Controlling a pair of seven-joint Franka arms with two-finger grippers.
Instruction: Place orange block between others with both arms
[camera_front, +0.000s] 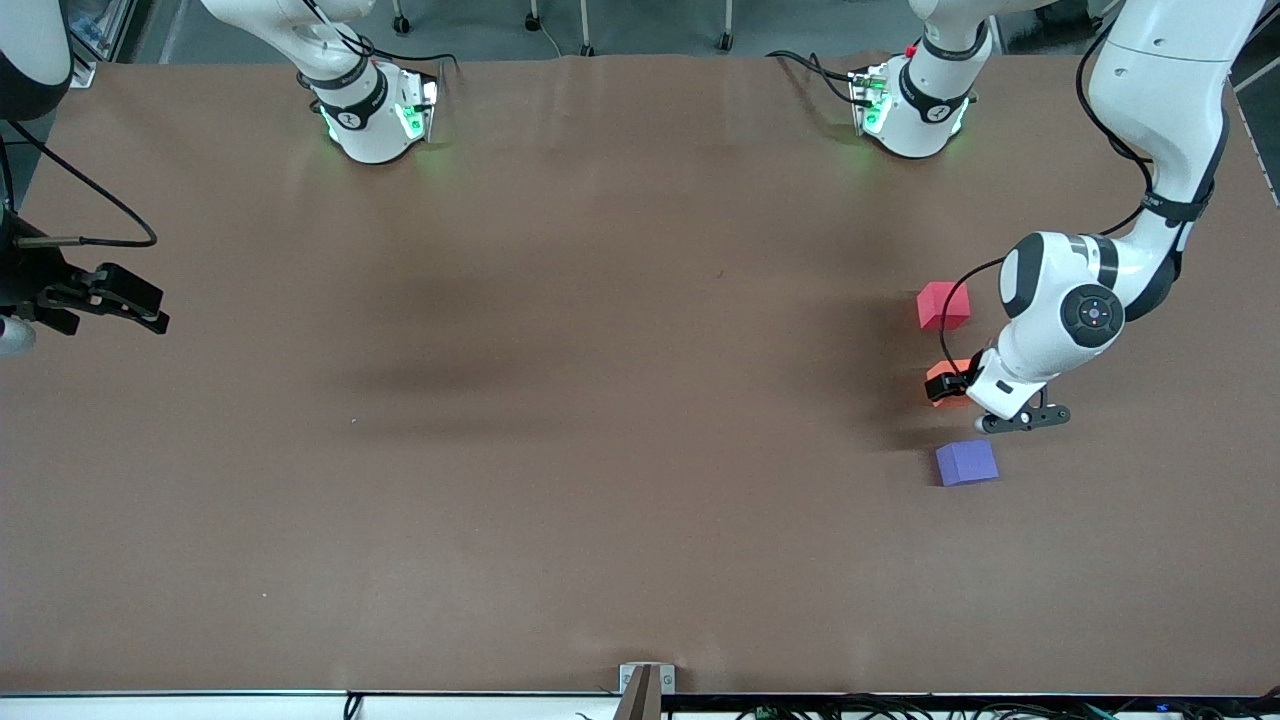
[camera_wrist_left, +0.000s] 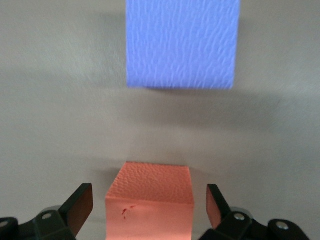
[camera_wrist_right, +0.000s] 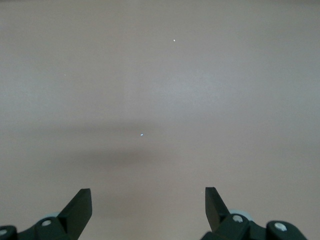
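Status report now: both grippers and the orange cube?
Left gripper open around small matte orange cube, between pinkish-red cube and purple-blue cube. Right gripper open, waiting. Nothing blocking.

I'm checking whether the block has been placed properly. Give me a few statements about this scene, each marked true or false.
1. The orange block sits on the table between the red block and the purple block. True.
2. The left gripper is shut on the orange block. False: its fingers stand open, clear of the block's sides.
3. The purple block is nearest the front camera of the three. True.
4. The right gripper holds the red block. False: it is open and empty, waiting at the right arm's end of the table.
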